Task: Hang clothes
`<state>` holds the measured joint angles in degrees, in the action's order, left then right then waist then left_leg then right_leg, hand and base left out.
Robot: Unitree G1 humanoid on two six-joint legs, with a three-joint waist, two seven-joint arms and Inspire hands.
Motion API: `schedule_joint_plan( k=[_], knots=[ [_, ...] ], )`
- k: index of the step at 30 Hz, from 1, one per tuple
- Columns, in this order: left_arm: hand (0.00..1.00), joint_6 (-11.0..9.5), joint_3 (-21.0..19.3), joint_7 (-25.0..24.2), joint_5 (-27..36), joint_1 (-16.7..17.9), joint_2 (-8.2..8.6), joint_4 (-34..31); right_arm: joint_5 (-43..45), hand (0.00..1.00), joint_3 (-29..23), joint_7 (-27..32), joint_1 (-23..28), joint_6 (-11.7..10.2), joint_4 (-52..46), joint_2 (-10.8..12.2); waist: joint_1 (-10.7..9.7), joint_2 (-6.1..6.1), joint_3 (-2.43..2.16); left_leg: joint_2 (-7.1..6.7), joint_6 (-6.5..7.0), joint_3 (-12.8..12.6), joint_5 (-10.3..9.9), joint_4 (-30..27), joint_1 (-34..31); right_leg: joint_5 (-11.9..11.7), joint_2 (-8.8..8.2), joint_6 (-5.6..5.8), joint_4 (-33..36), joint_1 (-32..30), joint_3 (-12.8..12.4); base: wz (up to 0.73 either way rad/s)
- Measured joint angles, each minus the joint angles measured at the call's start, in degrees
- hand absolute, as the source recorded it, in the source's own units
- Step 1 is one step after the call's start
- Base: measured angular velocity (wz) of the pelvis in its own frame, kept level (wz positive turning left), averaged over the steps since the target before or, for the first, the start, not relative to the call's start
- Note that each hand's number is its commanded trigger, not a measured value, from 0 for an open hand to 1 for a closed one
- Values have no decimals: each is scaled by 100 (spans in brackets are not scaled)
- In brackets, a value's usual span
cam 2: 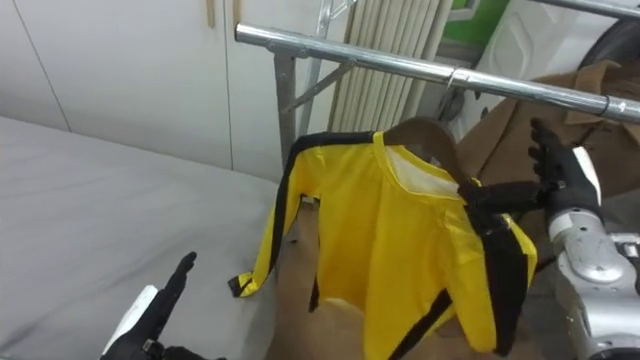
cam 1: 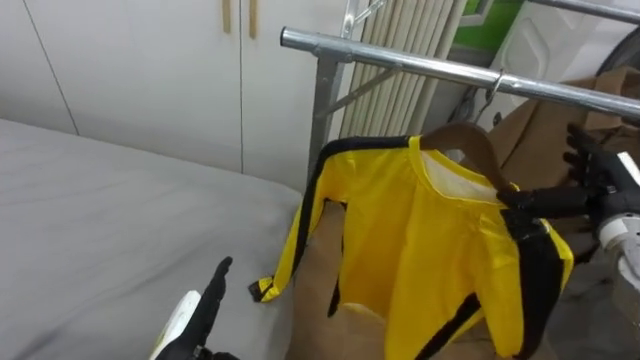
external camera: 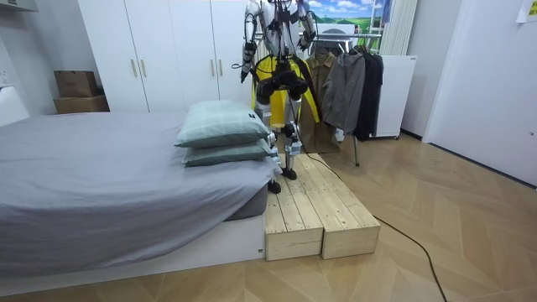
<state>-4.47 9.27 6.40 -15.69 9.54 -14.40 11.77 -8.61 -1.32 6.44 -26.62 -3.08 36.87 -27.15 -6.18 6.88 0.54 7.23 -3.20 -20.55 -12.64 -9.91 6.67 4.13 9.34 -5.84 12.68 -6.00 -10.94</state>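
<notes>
Left of right hand point(cam 2: 556, 170), jacket point(cam 2: 400, 240) hangs on hanger point(cam 2: 420, 131), hook over rail point(cam 2: 350, 56). Hand spread, gripping nothing, thumb at jacket shoulder. Risk: pulling away snags sleeve, drags hanger off. Left hand point(cam 2: 165, 300) straight-fingered, idle.

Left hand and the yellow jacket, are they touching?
Apart. In the left eye view the left hand sits low, with bare grey bed showing between its fingertips and the dangling sleeve of the yellow jacket.

L hand point(cam 1: 207, 296) blk w/ white back, R hand point(cam 2: 558, 178) blk on a silver forearm; hips blk, shins silver.
</notes>
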Motion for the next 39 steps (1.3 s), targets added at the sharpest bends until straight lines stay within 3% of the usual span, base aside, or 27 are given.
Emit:
schedule_joint_plan(
  k=[5, 10, 15, 19, 22, 26, 32, 39],
  knots=[
    [0, -49, -7, 95, -8, 3, 2, -12, 768, 0, -44, 36, 467, -16, -498, 0, -14, -94, -55, 1, 0, -6, 0, -38, 19, 0, 1, 0, 23, 31, -35, -1],
    [0, -104, -15, 230, -23, 4, 4, -9, 972, 0, -20, 35, 910, -22, -665, 1, 28, -96, -44, -4, 0, -54, 0, 30, 134, -1, 35, 0, 5, 89, -148, -8],
    [0, -107, 0, 479, -7, 1, -1, -8, 1359, 0, 9, 42, 1721, -69, -892, 45, 30, -118, -22, -22, 1, -117, 0, 36, 116, -1, 29, 35, -39, 68, -205, -5],
    [0, -160, -10, 591, 39, 1, -5, -9, 1500, 0, 9, 45, 1932, -69, -900, 136, 29, -118, -19, -27, 1, -189, 0, 37, 85, -33, 47, 50, 3, -2, -275, -13],
    [0, -246, -11, 587, -7, -18, -5, -12, 1725, 0, 4, 94, 2164, -83, -1148, 265, 10, -126, -16, -13, 1, -234, 0, 37, 87, -48, 64, 45, -20, -4, -284, -5],
    [0, -298, 28, 720, 52, -42, -3, -13, 1731, 0, 9, 113, 2562, -284, -1662, 596, -44, -231, 30, 2, 1, -284, 0, 36, 73, -57, 69, 31, -98, 4, -287, 0],
    [0, -364, 124, 874, 117, -63, 9, -12, 1755, 0, 34, 302, 2855, -331, -1699, 1154, -142, -449, -14, 2, 1, -284, 0, 31, 54, -56, 77, 29, -101, 0, -336, -3],
    [0, -369, 313, 1098, 170, -122, 102, -10, 1279, 0, 555, 491, 3141, -331, -2045, 1370, -181, -573, -11, -2, 1, -329, 1, 27, 95, -58, 113, 28, -71, 4, -478, -9]
  ],
)
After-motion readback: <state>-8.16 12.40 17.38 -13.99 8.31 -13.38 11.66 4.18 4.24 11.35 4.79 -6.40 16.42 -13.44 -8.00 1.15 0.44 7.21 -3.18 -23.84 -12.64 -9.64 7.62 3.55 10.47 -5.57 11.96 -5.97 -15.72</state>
